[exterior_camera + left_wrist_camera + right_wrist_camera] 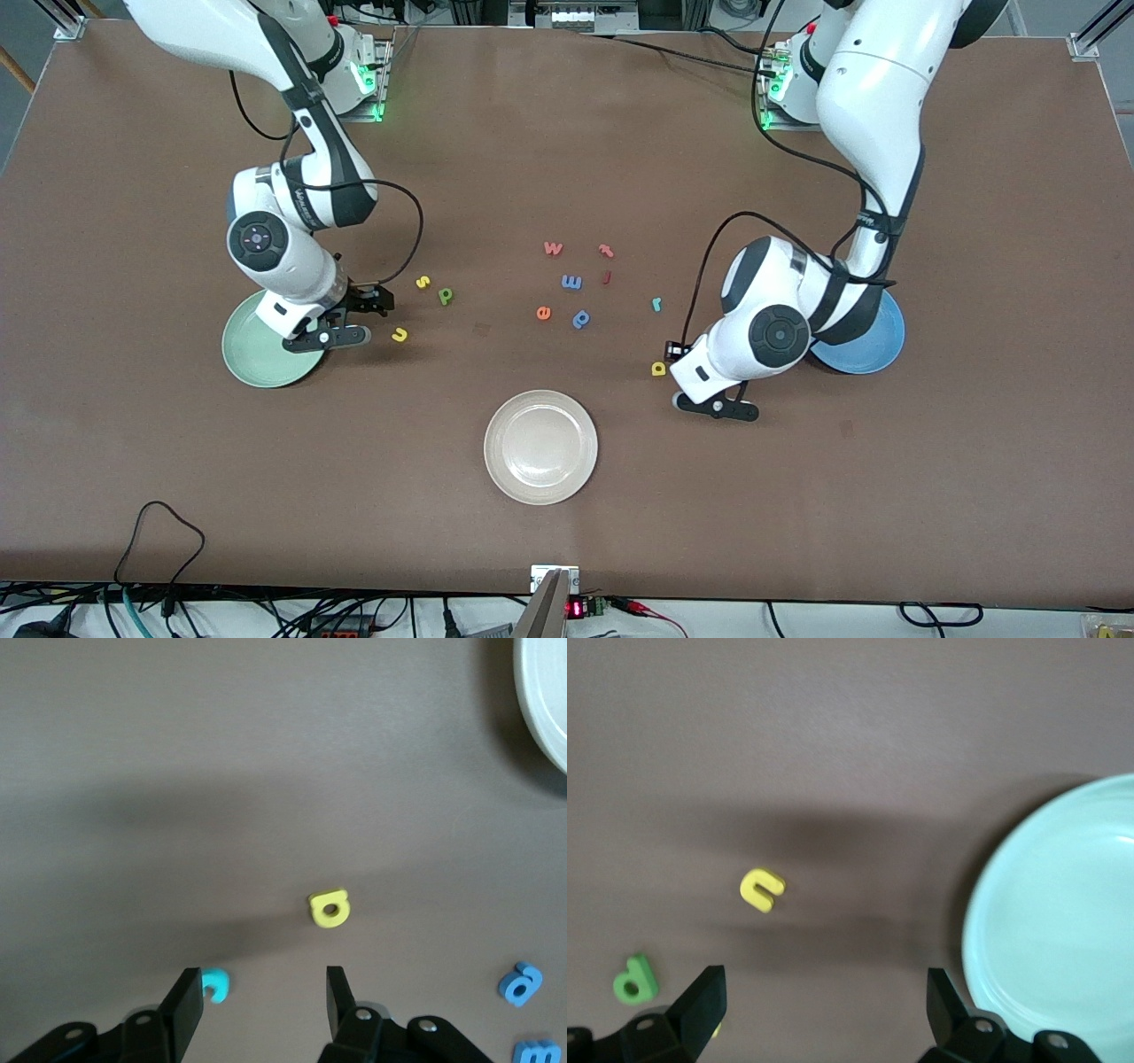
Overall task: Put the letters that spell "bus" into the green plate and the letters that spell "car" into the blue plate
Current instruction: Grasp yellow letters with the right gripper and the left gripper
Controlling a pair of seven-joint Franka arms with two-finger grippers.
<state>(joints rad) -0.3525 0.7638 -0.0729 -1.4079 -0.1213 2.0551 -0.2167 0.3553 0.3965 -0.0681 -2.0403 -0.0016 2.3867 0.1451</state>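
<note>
**Both plates bare as two arms hover over the scattered letters**

Neither target plate visibly holds a letter, so by the look of it the sorting has yet to score. The green plate (257, 354) lies at the right arm's end of the table, partly under that arm, and the part seen in the right wrist view is bare. The blue plate (873, 341) lies at the left arm's end, mostly hidden by the left arm, so what it holds cannot be told.

The right gripper (824, 1001) hangs just beside the green plate's rim with its fingers spread wide and nothing between them. The yellow "u" (400, 334) lies near it on the table, with the yellow "s" (423, 282) and the green "p" (445, 296) a little farther from the front camera.

The left gripper (261, 1005) is low over the table near the blue plate, its fingers partly parted and empty. The yellow "a" (658, 369) lies just ahead of them, and the teal letter beside one finger, farther from the camera.

Mid-table lie spare letters, among them an orange "e" (543, 312) and a blue "p"-shaped letter (581, 318). An off-white plate (540, 447) sits nearest the camera, unused. All six moves appear to remain
</note>
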